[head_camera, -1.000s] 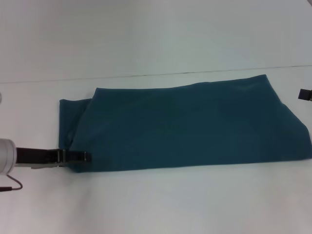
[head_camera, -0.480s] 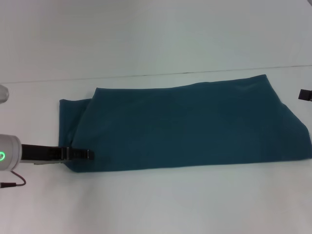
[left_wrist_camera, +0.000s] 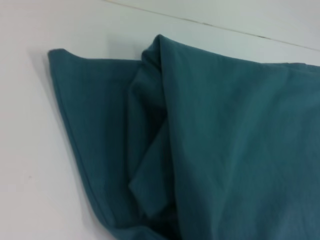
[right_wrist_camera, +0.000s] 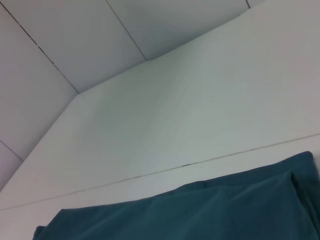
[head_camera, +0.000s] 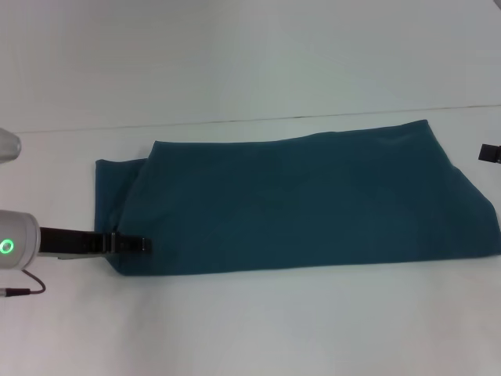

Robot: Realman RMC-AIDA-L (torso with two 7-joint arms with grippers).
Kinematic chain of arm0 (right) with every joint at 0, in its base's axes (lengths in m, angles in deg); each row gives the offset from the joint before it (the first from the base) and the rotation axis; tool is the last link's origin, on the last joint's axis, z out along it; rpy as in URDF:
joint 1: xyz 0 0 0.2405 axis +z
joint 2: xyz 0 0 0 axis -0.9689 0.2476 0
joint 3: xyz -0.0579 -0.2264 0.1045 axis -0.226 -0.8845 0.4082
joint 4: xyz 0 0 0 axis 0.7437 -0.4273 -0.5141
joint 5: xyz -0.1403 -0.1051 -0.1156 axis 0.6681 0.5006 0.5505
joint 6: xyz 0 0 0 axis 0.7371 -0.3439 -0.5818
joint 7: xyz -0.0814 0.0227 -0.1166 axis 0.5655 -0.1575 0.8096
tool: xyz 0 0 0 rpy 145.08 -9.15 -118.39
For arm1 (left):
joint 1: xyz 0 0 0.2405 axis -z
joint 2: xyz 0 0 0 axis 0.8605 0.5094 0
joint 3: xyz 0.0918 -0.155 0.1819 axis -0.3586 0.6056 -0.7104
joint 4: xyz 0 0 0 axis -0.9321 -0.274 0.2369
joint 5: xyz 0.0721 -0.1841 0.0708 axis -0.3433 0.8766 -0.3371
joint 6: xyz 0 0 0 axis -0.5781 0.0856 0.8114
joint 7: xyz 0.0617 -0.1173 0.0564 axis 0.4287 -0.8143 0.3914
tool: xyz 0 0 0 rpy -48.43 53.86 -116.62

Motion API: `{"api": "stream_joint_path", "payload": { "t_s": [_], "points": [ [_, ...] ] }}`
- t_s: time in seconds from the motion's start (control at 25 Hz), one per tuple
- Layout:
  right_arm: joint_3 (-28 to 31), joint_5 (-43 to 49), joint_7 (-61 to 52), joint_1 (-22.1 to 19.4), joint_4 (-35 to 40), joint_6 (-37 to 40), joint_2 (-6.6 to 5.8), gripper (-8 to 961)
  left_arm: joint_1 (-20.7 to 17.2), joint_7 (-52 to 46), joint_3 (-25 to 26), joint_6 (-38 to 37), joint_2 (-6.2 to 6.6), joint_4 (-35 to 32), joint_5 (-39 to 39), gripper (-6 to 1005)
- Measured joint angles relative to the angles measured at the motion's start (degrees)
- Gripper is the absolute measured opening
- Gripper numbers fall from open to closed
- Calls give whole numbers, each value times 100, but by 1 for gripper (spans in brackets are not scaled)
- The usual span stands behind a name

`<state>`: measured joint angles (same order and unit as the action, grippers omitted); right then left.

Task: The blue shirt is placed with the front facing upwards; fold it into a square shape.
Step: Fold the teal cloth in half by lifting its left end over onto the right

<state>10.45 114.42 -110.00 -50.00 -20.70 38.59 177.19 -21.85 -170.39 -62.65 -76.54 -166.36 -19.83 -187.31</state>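
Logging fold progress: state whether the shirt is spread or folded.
Folded: the blue shirt is a long band, layers overlapping at its left end, no print showing.

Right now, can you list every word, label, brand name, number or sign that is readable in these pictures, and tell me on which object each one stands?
There is no readable text in any view.
The folded dark teal-blue cotton shirt shows only plain cloth; no print or tag is visible.
The left hand at the shirt's near left corner bears no lettering, only a green light on the arm behind it.
The white table carries no marks.
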Motion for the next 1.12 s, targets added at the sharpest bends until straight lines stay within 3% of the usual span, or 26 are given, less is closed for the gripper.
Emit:
{"api": "stream_joint_path", "payload": {
  "t_s": [0.56, 0.8, 0.88, 1.12],
  "points": [
    [0, 0, 9, 16, 0, -47, 8, 915, 0, 62, -70, 232, -1, 0, -2, 494],
    [0, 0, 8, 18, 0, -66, 11, 915, -3, 62, -74, 231, -1, -21, -12, 252],
    [3, 0, 9, 18, 0, -73, 20, 915, -25, 62, -77, 219, 4, -42, -12, 36],
    [25, -181, 80, -2, -46, -118, 47, 915, -86, 127, 3, 157, 43, -72, -12, 34]
  ]
}}
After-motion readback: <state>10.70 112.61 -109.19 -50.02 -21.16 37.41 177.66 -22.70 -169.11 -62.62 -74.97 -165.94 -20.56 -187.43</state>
